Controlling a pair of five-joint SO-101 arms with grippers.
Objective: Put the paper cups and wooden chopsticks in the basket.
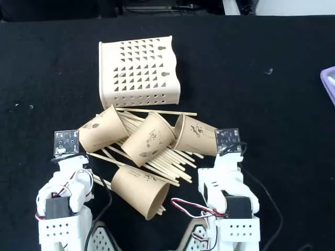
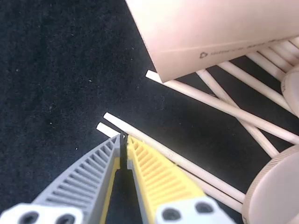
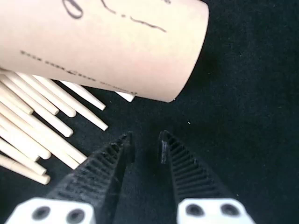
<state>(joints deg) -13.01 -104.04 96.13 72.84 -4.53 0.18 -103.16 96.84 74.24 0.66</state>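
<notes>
Several brown paper cups lie on their sides on the black table, among them one [image 1: 102, 128] at the left, one [image 1: 193, 135] at the right and one [image 1: 140, 191] nearest the arms. Wooden chopsticks [image 1: 162, 159] are strewn under and between them. The cream perforated basket [image 1: 138, 70] stands behind the pile. My left gripper [image 2: 124, 138] is shut and empty, its tips just above two chopstick ends [image 2: 112, 122], with a cup [image 2: 210, 32] beyond. My right gripper [image 3: 145, 141] is slightly open with nothing in it, a short way from a cup's rim [image 3: 187, 60] and chopstick tips [image 3: 70, 116].
The left arm [image 1: 65, 172] and right arm [image 1: 227, 178] sit folded at the near table edge, either side of the pile. A purple container's corner [image 1: 328, 83] shows at the far right edge. Bare black cloth surrounds the pile.
</notes>
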